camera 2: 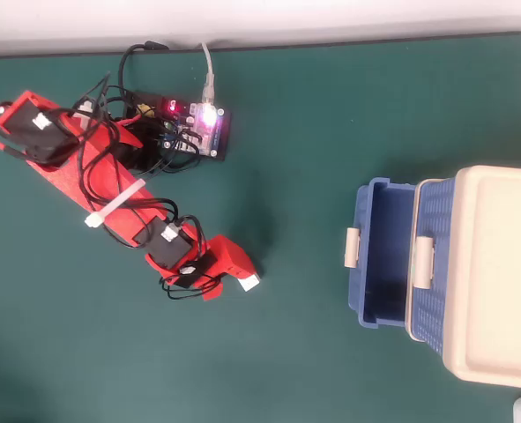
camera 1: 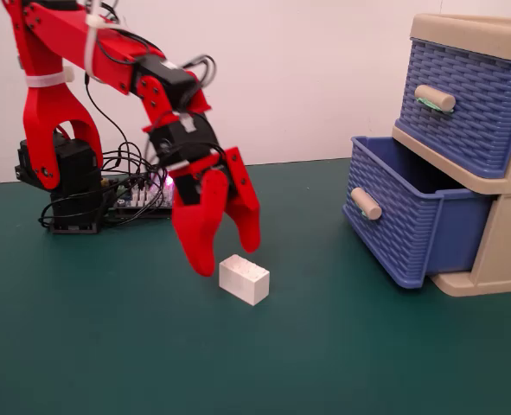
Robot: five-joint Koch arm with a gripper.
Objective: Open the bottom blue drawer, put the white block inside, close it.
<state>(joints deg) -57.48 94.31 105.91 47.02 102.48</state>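
The white block (camera 1: 244,279) lies studs-up on the green mat; in the overhead view only its right end (camera 2: 250,283) shows from under the gripper. My red gripper (camera 1: 229,258) (camera 2: 231,278) points down, open, one finger above the block, the other off to its left, holding nothing. The bottom blue drawer (camera 1: 411,216) (camera 2: 379,256) is pulled out of the beige cabinet (camera 2: 498,273) at the right, and what shows of its inside is empty. Its plain beige handle (camera 1: 366,204) faces the arm. The top blue drawer (camera 1: 463,95) is shut.
A lit controller board (camera 1: 147,197) (camera 2: 194,128) with loose wires sits beside the arm's base (camera 1: 60,173) at the back left. A white wall borders the mat behind. Open mat lies between the block and the drawer front.
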